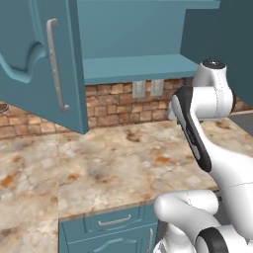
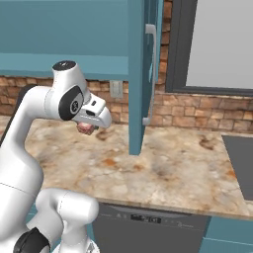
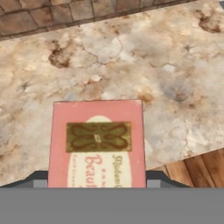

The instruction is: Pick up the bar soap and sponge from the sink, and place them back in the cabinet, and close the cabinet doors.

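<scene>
Our gripper (image 3: pixel 97 186) is closed on the soap (image 3: pixel 97 144) by its flat sides; it looks hard, light and maybe slippery.

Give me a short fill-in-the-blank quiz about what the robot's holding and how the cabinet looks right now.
1. The gripper is shut on the ____.
2. The cabinet doors stand ____.
3. The cabinet shelf is coloured ____.
4. Below the held item lies a marbled ____.

Missing words: bar soap; open; teal; counter
</scene>
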Robot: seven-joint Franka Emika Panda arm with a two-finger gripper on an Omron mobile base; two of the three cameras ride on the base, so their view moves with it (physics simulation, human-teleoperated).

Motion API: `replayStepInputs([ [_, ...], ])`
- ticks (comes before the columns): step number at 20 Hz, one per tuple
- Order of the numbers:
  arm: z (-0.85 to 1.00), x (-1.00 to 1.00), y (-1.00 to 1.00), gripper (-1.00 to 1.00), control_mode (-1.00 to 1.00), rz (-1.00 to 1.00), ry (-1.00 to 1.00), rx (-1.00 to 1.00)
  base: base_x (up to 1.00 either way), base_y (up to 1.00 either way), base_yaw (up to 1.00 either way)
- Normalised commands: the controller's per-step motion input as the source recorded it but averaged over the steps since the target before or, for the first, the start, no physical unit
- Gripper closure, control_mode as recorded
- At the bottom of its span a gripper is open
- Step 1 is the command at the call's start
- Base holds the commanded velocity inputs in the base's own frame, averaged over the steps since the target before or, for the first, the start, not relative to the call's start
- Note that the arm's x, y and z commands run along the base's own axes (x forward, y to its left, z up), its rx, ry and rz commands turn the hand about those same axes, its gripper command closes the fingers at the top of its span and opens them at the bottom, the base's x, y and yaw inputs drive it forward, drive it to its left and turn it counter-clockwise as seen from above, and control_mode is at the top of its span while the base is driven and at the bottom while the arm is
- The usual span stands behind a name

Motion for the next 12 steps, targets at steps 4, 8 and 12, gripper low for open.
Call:
replayStepInputs([
  [4, 0.0, 0.0, 0.0, 1.0, 1.0, 0.0, 0.0, 0.0, 0.0, 0.09, -0.01],
  [8, 0.0, 0.0, 0.0, 1.0, 1.0, 0.0, 0.0, 0.0, 0.0, 0.0, 0.0],
  [12, 0.0, 0.0, 0.0, 1.0, 1.0, 0.0, 0.0, 0.0, 0.0, 0.0, 0.0],
])
